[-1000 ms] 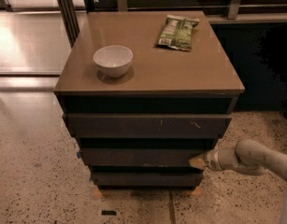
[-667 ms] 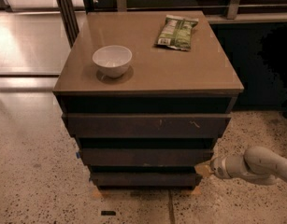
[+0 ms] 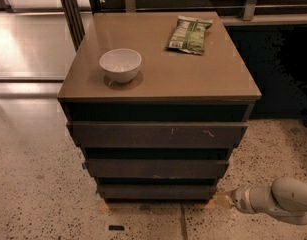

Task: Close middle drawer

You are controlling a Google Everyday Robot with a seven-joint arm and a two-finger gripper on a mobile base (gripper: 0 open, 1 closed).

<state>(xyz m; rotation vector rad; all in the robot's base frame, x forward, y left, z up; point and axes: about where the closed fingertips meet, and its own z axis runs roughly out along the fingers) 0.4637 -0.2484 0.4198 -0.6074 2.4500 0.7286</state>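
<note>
Dark grey-brown, handleless middle drawer [image 3: 158, 168], midway down the cabinet [image 3: 193, 79], judged rigid and free-sliding: push its flat front; tool [image 3: 224, 200] low beside cabinet's right base, its opening unclear.

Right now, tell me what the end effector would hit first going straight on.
Likely the bottom drawer, right end, below the middle drawer; the end effector sits low right, pointing left. Depth unclear.

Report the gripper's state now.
Gripper: cannot be told; it is low by the cabinet's bottom right corner, below the middle drawer.
</note>
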